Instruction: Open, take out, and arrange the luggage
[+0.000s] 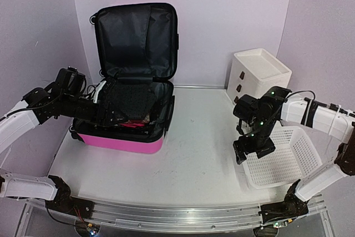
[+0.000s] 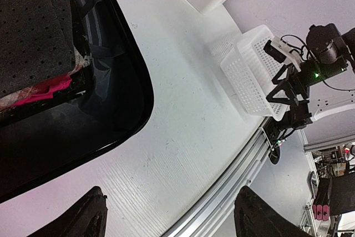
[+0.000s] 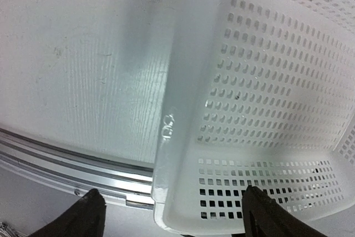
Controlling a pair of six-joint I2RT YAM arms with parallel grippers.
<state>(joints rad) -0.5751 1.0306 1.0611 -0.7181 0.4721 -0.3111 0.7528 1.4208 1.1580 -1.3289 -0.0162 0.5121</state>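
A robotics lab test cell: a white table (image 1: 199, 159) boxed in by plain lilac walls (image 1: 222, 20), with a left arm (image 1: 22, 117) and a right arm (image 1: 313, 112) mounted on an aluminium rail (image 1: 166, 215) at its near edge (cables exposed, green status lights glowing) and workshop clutter (image 2: 333, 198) beyond.

We see a hot-pink hard-shell suitcase (image 1: 122, 141) of glossy plastic; its black cloth lining (image 1: 136, 37) is matt; the white perforated plastic basket (image 3: 266, 81) is smooth (faintly shiny); the white table (image 3: 83, 54) shows fine grain.
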